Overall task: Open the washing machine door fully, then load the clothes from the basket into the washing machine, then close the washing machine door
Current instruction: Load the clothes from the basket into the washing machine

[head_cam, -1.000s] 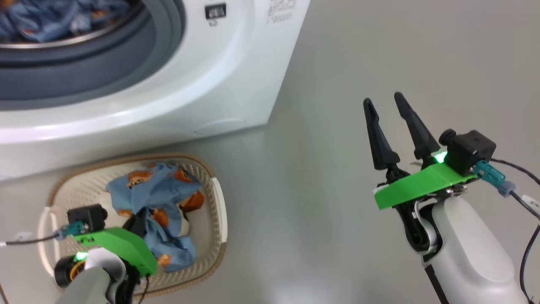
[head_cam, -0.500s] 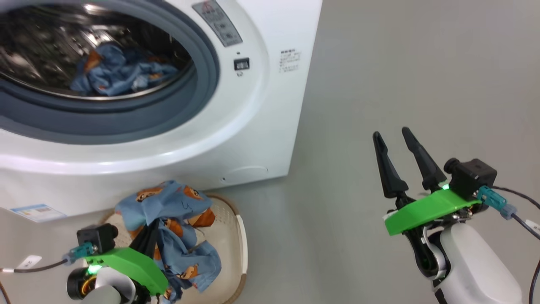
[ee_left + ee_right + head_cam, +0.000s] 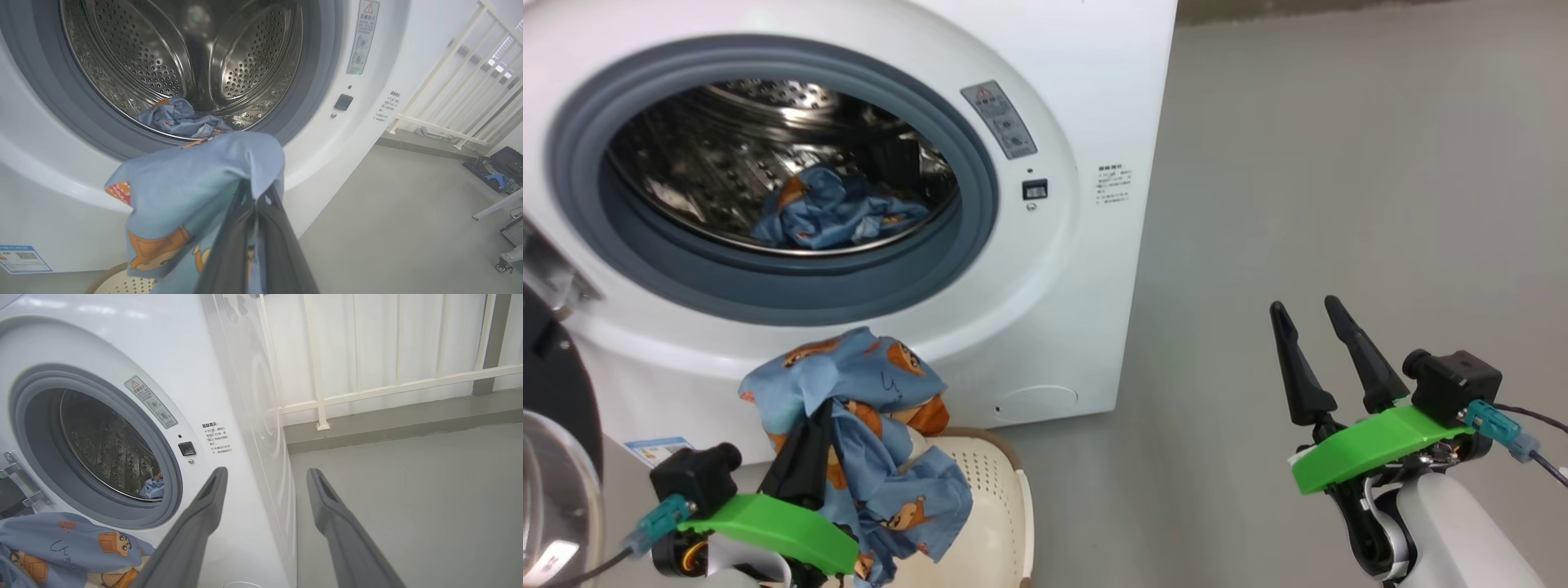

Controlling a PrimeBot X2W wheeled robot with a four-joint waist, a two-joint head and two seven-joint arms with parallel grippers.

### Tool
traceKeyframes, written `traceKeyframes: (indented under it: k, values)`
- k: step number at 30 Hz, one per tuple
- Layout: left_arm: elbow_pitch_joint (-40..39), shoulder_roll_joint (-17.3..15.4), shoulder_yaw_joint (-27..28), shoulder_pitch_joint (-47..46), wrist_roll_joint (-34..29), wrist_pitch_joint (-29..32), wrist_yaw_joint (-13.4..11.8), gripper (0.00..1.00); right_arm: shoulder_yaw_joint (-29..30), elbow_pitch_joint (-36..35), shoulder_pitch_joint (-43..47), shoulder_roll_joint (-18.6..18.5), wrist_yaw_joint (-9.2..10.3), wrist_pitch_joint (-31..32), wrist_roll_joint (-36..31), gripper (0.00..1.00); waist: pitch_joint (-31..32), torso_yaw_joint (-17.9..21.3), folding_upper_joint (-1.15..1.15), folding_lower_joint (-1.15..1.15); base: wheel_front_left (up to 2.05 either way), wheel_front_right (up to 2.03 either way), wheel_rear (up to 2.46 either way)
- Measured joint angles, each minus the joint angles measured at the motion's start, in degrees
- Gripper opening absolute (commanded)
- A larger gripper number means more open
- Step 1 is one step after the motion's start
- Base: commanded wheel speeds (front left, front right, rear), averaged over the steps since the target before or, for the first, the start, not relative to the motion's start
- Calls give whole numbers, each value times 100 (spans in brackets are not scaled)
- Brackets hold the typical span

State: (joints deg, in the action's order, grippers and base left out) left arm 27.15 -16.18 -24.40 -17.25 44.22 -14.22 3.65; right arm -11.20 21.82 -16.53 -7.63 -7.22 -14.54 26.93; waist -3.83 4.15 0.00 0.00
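**Floor.** Smooth grey matte floor [image 3: 1339, 163], even in tone, with a faint sheen.

**Boundary.** White-painted metal railing of slim upright bars under a horizontal rail [image 3: 408, 387]. It stands on a low raised grey kerb [image 3: 408, 422] along the floor's far edge. One post foot meets the kerb on a small square plate. Directly behind the railing is a pale white vertically lined backdrop [image 3: 380, 335]; wall or curtain cannot be determined.

**Loose equipment.** Flat black case holding a blue part [image 3: 496, 173] lies on the floor near the railing's end; its contents are too small to identify. White tubular frame leg on a small caster wheel [image 3: 506, 259] stands near the case.
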Motion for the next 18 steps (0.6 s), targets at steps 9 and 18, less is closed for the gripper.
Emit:
traceKeyframes:
  k: [9,18]
  values:
    - [-1117,98,277,478,-571,-19,-374,0,-15,-10,156,-121,0,0,35,100,224,-141,0,0,0,0,0]
    - [-1454,99,366,672,-678,-24,-478,0,-137,-10,188,-179,0,0,36,100,234,-147,0,0,0,0,0]
